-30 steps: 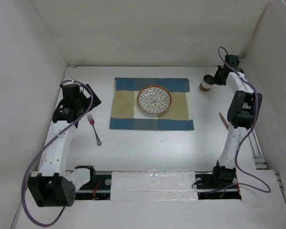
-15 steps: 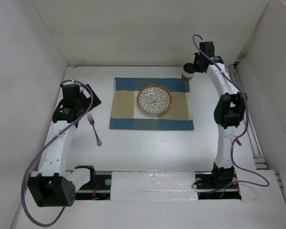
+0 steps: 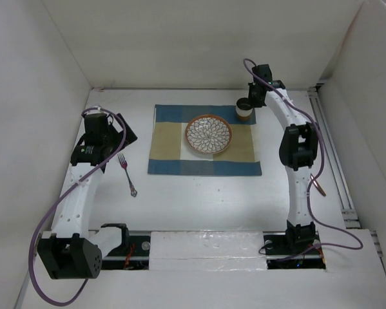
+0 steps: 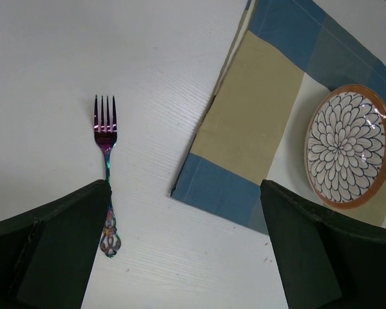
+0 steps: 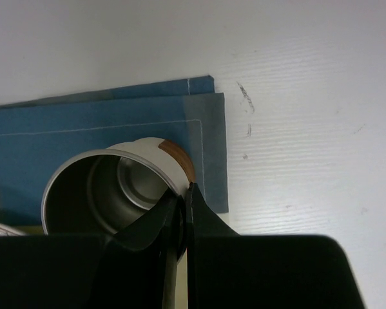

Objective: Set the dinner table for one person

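White and matte, the table (image 3: 199, 199) carries a blue-and-tan checked placemat (image 3: 173, 154) on its far half, between the two arms. A round plate (image 3: 208, 134) (orange rim, white petal pattern) lies flat at about the centre of the placemat.

Check the right gripper (image 5: 182, 205). Its fingers are pinched on the rim wall of a white cup (image 3: 244, 108) with a brown band, one finger inside and one outside. The cup is upright, mouth up, over the far right blue corner of the placemat. It is near the plate but apart from it. You cannot tell from either view whether its base touches the cloth.

Check the left gripper (image 4: 185, 193). Its fingers are spread wide with nothing between them, and it hangs above the table just left of the placemat.

An iridescent fork (image 4: 106, 145) lies on the bare table beside the placemat's left edge, tines pointing to the far side. In the left wrist view, its handle runs along the edge of one finger.
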`<action>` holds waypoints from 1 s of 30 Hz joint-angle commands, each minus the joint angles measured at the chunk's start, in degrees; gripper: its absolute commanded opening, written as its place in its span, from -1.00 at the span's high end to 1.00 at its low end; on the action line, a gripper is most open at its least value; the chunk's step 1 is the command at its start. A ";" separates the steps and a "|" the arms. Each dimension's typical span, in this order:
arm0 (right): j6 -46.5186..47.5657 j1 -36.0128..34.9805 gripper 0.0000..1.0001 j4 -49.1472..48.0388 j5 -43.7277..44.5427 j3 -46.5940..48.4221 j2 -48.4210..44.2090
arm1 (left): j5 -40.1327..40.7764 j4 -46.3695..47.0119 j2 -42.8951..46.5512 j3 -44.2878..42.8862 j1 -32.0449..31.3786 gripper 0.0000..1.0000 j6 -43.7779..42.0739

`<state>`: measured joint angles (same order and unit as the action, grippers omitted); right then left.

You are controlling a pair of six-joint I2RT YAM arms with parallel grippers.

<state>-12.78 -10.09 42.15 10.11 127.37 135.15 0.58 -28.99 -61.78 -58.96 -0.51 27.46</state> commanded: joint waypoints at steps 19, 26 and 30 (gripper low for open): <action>-1.11 0.95 -1.00 -4.00 -2.64 -1.16 -8.40 | -0.93 0.78 0.17 -0.37 0.16 -1.00 -0.66; 0.81 0.95 -1.00 -4.00 2.90 -7.29 -22.28 | 0.99 0.78 0.69 -0.37 0.16 -1.00 -0.13; 4.07 2.97 -1.00 -6.46 -4.11 -22.13 -33.70 | 1.45 0.25 2.01 -0.37 0.16 -1.00 0.49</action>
<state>-11.51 -8.23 38.35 9.28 112.12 107.46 1.17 -29.02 -61.73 -58.96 -0.51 27.64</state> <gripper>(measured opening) 0.999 0.997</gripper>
